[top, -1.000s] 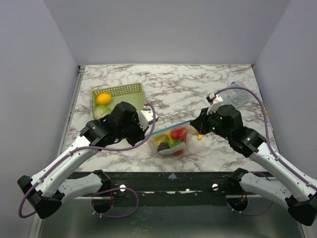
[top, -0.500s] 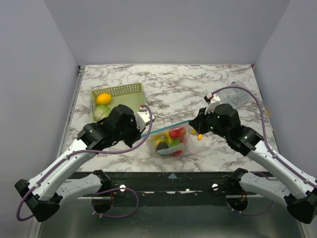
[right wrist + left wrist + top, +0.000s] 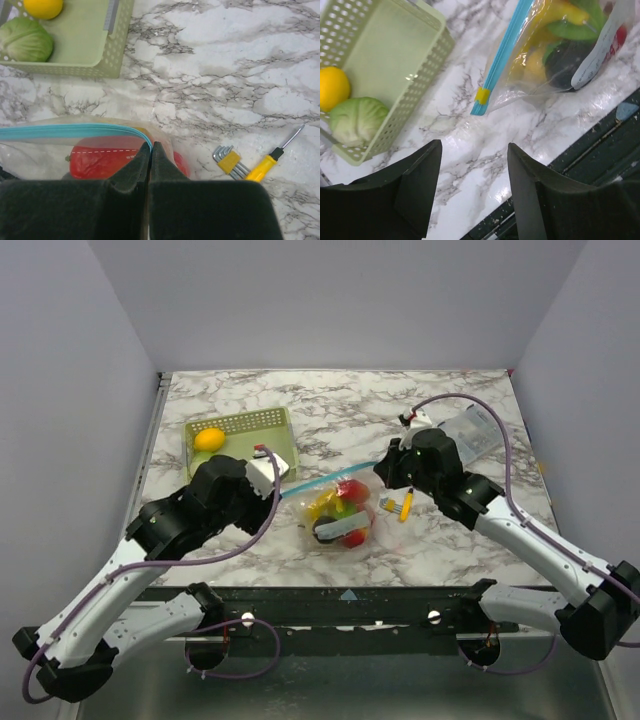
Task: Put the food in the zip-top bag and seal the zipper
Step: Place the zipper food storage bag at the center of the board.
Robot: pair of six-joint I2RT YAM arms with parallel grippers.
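The clear zip-top bag [image 3: 342,518] hangs over the table's front centre holding red, yellow and green food [image 3: 555,37]. Its light-blue zipper [image 3: 502,55] runs along the mouth, with a yellow slider [image 3: 481,95] at the left end. My right gripper [image 3: 151,144] is shut on the zipper's right end [image 3: 70,131], over a red piece [image 3: 105,161]. My left gripper [image 3: 475,145] hangs open and empty above bare marble, just short of the slider. A lemon [image 3: 332,87] and a cabbage [image 3: 357,120] rest in the green basket [image 3: 395,55].
Hex keys [image 3: 230,162] and a yellow screwdriver [image 3: 270,162] lie right of the bag. A smaller clear plastic piece [image 3: 475,430] sits at the far right. The table's dark front edge [image 3: 600,145] runs close below the bag.
My left gripper has opened and drawn back to the left, away from the bag's slider end. My right gripper has shifted left and farther back, still pinching the zipper, and the bag moved with it.
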